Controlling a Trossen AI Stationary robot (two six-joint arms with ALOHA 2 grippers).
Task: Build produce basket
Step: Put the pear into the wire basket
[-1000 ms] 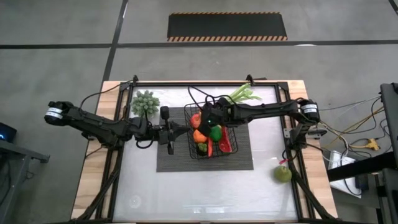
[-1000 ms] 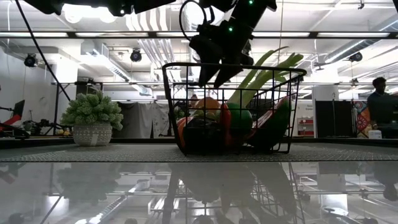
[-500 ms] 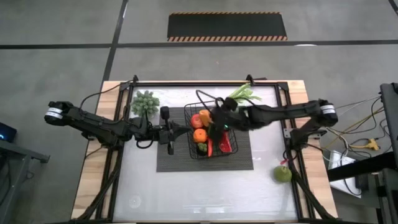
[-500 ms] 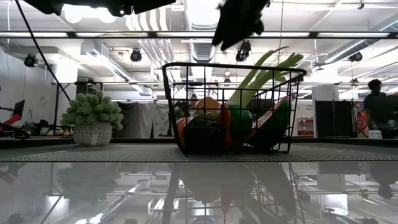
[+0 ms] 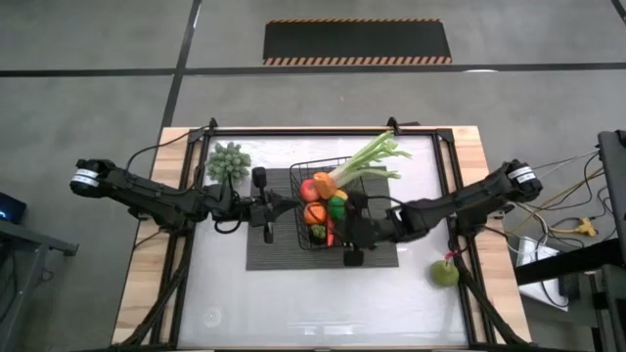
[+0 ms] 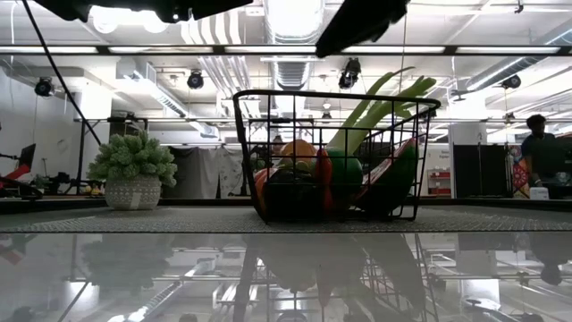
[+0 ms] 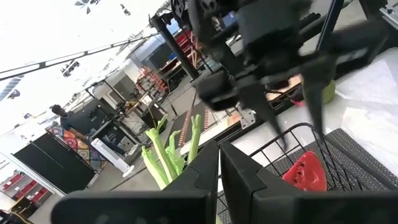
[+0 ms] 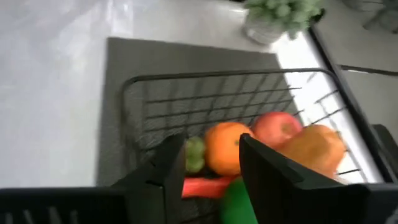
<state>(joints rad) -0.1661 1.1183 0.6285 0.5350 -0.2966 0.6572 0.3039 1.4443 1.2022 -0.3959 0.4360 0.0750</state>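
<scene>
On the ribbed mat (image 5: 279, 256) at the desk's (image 5: 323, 313) middle sits the wire basket (image 5: 308, 240), holding orange, red and green produce (image 5: 315, 213) with the leek (image 5: 364, 158) jutting over its far rim. The right gripper (image 5: 350, 235), jaws released, hovers at its right side; the left gripper (image 5: 277, 206), jaws clenched on nothing, waits just left. A green pear (image 5: 446, 273) lies near the desk's right edge.

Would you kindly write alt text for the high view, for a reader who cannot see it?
From above, a black wire basket on a dark ribbed mat holds red, orange, yellow and green produce, with a leek sticking out past its far rim. The right gripper hovers at the basket's near right corner, the left gripper waits beside its left side, and a green pear lies apart on the table.
</scene>
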